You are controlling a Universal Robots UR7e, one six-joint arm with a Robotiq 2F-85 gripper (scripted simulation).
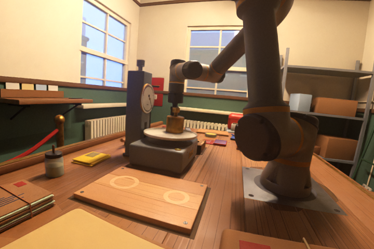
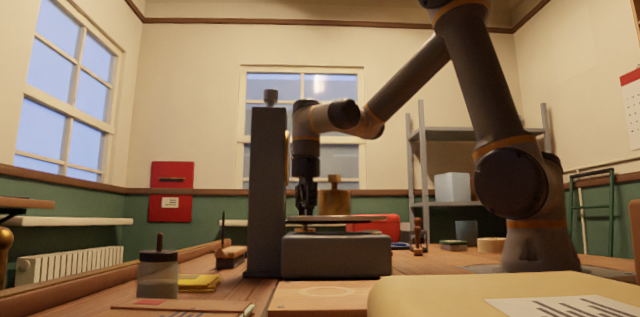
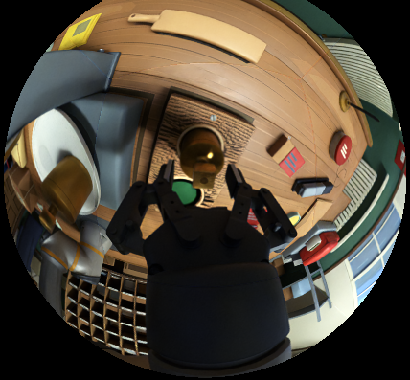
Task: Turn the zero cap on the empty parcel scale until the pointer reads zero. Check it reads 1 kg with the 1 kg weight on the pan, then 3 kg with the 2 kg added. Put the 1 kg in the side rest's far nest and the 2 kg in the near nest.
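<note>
The grey parcel scale [image 1: 161, 152] stands mid-table with its dial [image 1: 148, 98] on a tall column and the zero cap [image 1: 140, 63] on top. One brass weight [image 1: 175, 123] stands on the round pan [image 1: 170, 133]. In the wrist camera a second brass weight [image 3: 201, 154] sits in a nest of a dark side rest [image 3: 203, 138] beyond the scale, with a green spot [image 3: 183, 192] beside it. My gripper [image 3: 200, 173] is open and holds nothing, hanging just above that second weight's knob.
The scale's column [image 2: 265, 182] rises close beside my wrist. A wooden board [image 1: 143, 195] with two pale rings lies in front of the scale. A jar [image 1: 54, 163], a yellow pad [image 1: 91, 158] and a tied bundle [image 1: 14, 202] lie to the left. The arm's base [image 1: 284, 179] stands to the right.
</note>
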